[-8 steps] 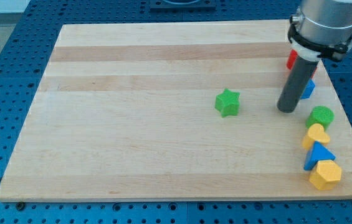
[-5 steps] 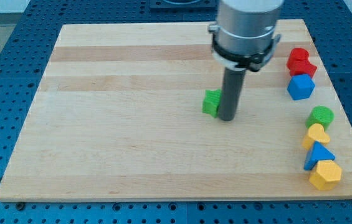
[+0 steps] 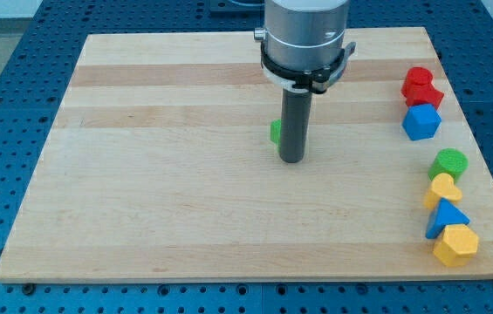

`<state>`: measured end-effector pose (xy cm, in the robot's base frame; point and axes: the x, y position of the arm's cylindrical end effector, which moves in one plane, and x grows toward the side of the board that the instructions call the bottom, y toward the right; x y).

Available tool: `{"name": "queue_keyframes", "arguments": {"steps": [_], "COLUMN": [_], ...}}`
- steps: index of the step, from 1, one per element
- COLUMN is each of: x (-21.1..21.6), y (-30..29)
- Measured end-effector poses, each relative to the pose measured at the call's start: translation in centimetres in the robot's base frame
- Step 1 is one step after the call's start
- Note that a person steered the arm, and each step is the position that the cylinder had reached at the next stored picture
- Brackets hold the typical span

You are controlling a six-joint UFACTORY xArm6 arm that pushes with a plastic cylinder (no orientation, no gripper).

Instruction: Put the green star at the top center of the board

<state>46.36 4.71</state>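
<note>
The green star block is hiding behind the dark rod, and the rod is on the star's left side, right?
Not quite. In the camera view the green star block is mostly hidden behind the dark rod, but my tip sits on the star's right side; only the star's left edge peeks out.

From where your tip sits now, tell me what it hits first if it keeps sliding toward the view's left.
My tip meets the green star first; only a sliver shows left of the rod, seemingly touching. Beyond it, bare board.
</note>
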Motion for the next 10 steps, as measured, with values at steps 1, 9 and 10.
{"name": "queue_keyframes", "arguments": {"steps": [1,9,10], "x": [-0.4,-4.3,-4.2], "y": [0.8,-0.9,-0.9]}}
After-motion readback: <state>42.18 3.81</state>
